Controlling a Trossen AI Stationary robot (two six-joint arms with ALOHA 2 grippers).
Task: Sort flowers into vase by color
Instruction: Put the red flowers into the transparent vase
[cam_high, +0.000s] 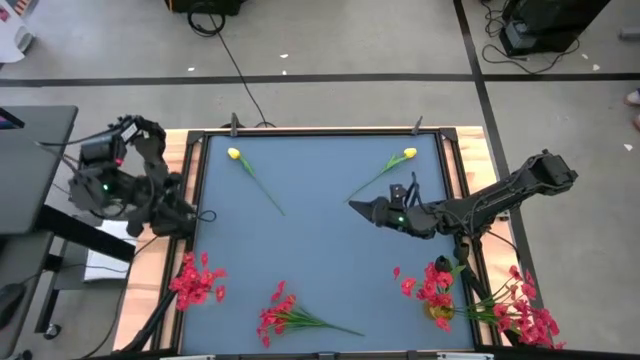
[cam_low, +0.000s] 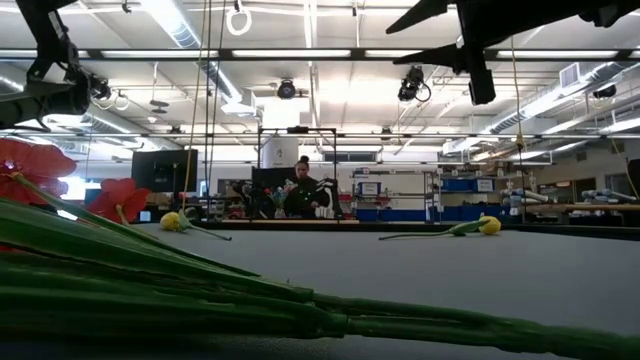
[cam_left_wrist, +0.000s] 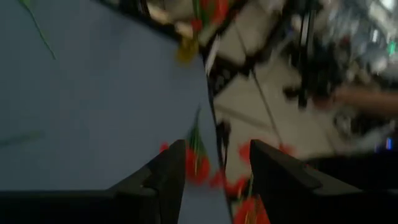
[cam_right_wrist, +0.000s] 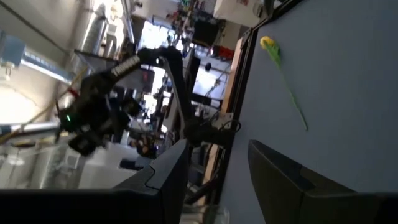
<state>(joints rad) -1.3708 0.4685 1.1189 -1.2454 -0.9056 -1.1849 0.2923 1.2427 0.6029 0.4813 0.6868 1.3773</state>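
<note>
Two yellow tulips lie on the blue table toward its far edge: a left tulip (cam_high: 234, 154) (cam_low: 172, 221) and a right tulip (cam_high: 409, 153) (cam_low: 489, 226). Red blossom bunches lie along the near edge, at the left (cam_high: 195, 280), the middle (cam_high: 275, 312) and the right (cam_high: 432, 288). My right gripper (cam_high: 352, 205) (cam_right_wrist: 214, 168) is open, held high over the table by the right tulip's stalk end. My left gripper (cam_high: 205, 215) (cam_left_wrist: 217, 168) is open at the table's left edge, above the left red bunch (cam_left_wrist: 198, 163). I see no dark bud and cannot make out a vase.
More red blossoms (cam_high: 525, 315) spill over the table's right near corner. Long green stalks (cam_low: 200, 290) lie close before the low camera. Black rails (cam_high: 470, 150) frame the table. The table's middle (cam_high: 320, 250) is bare. A person (cam_low: 303, 190) sits far behind the table.
</note>
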